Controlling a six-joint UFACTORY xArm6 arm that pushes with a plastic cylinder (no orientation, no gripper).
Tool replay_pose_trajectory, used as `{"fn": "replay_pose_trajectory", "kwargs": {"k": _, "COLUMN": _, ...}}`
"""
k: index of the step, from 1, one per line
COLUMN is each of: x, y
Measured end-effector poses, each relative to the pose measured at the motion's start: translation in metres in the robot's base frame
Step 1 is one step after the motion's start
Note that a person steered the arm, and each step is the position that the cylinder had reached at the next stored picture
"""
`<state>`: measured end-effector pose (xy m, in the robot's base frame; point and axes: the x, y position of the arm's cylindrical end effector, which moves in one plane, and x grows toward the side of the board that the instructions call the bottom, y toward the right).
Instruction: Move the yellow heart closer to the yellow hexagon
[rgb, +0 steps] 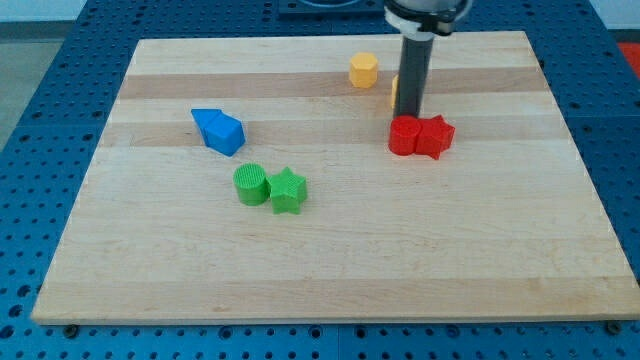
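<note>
Rod comes down from the view's top right; my tip (407, 114) sits just above the red blocks, right at the back edge of the red cylinder (404, 136). No gripper on this arm, just the rod, so nothing to call apart or together.

Yellow heart (395, 91): mostly hidden behind the rod, only a thin yellow sliver shows on the rod's left side. Shape can't be confirmed from this view. It lies just right of the yellow hexagon (364, 70), near but with a gap, both close to the worktop's (330, 270) far edge.

Red star (435, 136) touches the red cylinder on its right.

Blue pair, mid-left: blue cube (227, 133) with a blue triangle-like block (207, 121) touching it at upper left.

Green pair, centre-left: green cylinder (251, 184) and green star (287, 190), touching, star to the right.

Worktop is a light wooden board on a blue perforated base (40, 120).
</note>
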<state>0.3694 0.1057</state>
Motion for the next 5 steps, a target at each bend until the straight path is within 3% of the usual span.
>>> {"fn": "replay_pose_trajectory", "kwargs": {"k": 5, "x": -0.038, "y": -0.007}}
